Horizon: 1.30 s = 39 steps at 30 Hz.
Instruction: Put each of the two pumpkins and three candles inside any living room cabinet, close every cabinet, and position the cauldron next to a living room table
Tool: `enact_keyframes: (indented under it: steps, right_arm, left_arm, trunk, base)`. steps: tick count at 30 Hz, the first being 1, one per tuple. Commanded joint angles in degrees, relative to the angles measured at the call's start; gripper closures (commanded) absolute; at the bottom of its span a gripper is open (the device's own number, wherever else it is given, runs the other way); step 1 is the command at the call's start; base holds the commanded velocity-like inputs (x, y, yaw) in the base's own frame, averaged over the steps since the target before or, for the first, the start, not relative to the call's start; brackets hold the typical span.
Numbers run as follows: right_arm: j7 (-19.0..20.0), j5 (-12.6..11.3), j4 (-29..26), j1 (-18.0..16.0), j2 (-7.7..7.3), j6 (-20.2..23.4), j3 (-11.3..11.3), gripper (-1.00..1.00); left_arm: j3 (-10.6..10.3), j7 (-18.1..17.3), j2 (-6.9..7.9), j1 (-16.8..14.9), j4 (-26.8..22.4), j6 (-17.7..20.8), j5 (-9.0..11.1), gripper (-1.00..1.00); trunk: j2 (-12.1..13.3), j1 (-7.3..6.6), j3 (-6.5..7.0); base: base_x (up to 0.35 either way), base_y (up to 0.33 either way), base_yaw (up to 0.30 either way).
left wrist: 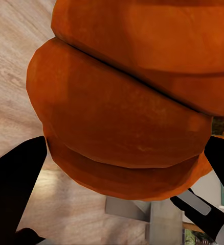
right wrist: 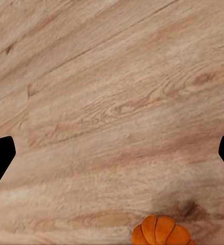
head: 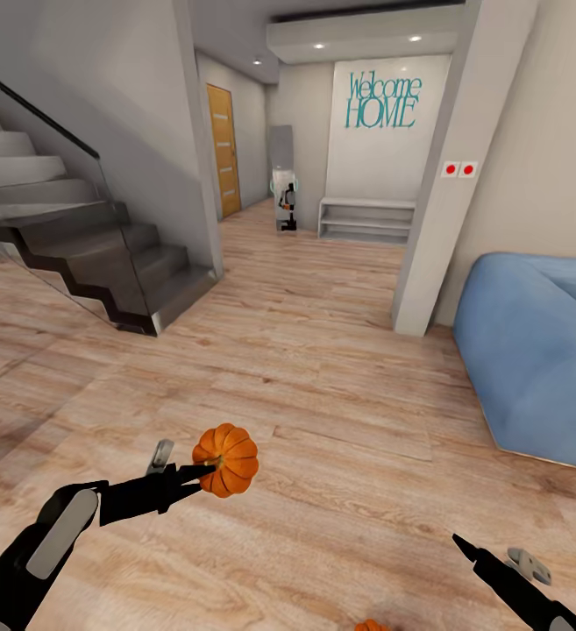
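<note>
Your left gripper (head: 202, 473) has its fingers clamped on one pumpkin (head: 228, 459) above the floor (head: 340, 421) — right gripper (right wrist: 112, 153) fingers spread, second pumpkin (right wrist: 161, 231) below.

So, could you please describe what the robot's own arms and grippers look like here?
Both arms are matte black. The left arm has a rounded link with a pale grey oval panel, tapering to the left gripper with slim, pointed black fingers. A small grey metal piece sits near each wrist. The right gripper ends in a similar black point. No cables show.
</note>
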Motion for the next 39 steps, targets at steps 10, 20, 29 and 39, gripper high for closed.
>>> enact_keyframes:
  steps: [10, 20, 29, 39]
  right_arm:
    - [0.5, -0.1, -0.1, 0.0, -0.02, 0.2, -0.1, -1.00]
    - [0.5, -0.3, -0.1, 0.0, -0.02, 0.3, -0.1, -1.00]
    - [-0.9, 0.4, 0.0, 0.0, -0.02, 0.3, 0.3, -1.00]
    - [-7.6, 9.2, 0.2, 0.0, 2.30, 1.1, 3.1, -1.00]
  left_arm:
    - [0.0, -0.2, 0.02, 0.0, 0.0, 0.2, 0.1, 1.00]
    - [0.1, -0.2, 0.03, 0.0, 0.0, 0.2, 0.1, 1.00]
    - [0.2, -0.3, 0.04, 0.0, 0.0, 0.2, 0.2, 1.00]
    - [2.0, -0.3, -0.12, 0.0, -0.3, 0.2, 0.2, 1.00]
  trunk:
    - [-4.0, 2.20, -1.85]
    - [-8.1, 4.39, -3.64]
    - [-11.7, 6.37, -5.26]
    - [-15.7, 8.57, -7.05]
  base:
    - [-0.068, 0.000, 0.000]
    - [-0.007, 0.000, 0.000]
    - [0.000, 0.000, 0.000]
    - [0.000, 0.000, 0.000]
